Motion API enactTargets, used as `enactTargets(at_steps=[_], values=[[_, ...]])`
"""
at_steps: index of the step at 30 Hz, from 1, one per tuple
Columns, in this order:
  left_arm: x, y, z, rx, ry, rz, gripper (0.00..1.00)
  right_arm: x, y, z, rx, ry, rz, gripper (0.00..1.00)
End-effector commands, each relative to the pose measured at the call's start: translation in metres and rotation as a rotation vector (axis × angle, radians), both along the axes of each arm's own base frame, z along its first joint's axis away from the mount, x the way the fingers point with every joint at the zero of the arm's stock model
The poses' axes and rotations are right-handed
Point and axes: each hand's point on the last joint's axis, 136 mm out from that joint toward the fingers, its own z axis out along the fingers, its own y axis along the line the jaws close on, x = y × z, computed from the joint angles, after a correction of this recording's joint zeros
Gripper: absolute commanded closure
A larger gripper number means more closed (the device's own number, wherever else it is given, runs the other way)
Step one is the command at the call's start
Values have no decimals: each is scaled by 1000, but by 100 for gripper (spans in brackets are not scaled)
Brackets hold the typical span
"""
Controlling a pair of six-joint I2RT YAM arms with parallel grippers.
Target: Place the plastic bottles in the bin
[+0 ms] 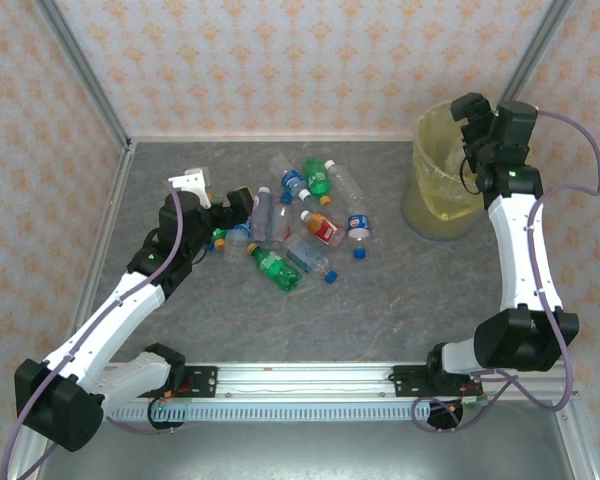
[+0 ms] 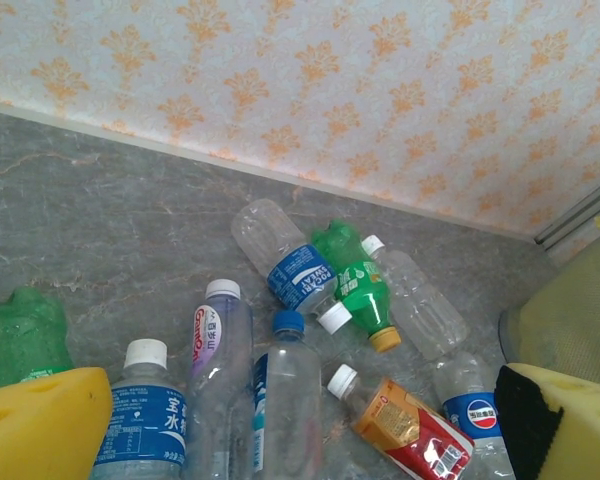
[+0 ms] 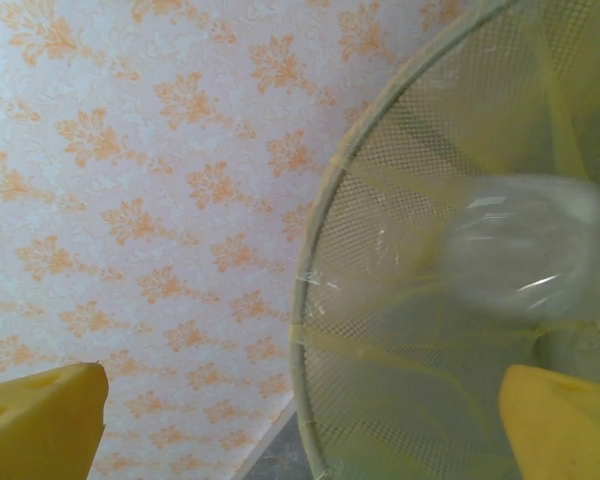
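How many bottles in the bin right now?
At least 2: a clear, blurred bottle and another clear one below it inside the bin, seen from the right wrist. Others may lie hidden deeper down.

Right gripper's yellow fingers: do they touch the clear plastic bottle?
Apart. The right wrist view shows the yellow-lined mesh bin between the blurred clear bottle and both fingers.

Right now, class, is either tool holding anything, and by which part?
Nothing is held. The right tool is open above the bin, with a blurred clear bottle inside it, untouched. The left tool is open over the bottles on the table.
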Motion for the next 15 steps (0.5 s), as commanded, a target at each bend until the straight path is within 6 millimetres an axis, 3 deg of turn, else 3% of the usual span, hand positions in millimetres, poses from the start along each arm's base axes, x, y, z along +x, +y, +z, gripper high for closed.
enactTargets(at_steps=[1,8,15], values=[[4,4,17,-7,-45,26,1,0,2,19,-31,-35,25,0],[12,1,23,-7,-38,26,1,-8,8,22,-83,-49,76,0],[25,-8,6,-38,56,24,1,-14,32,29,-136,-97,226,0]])
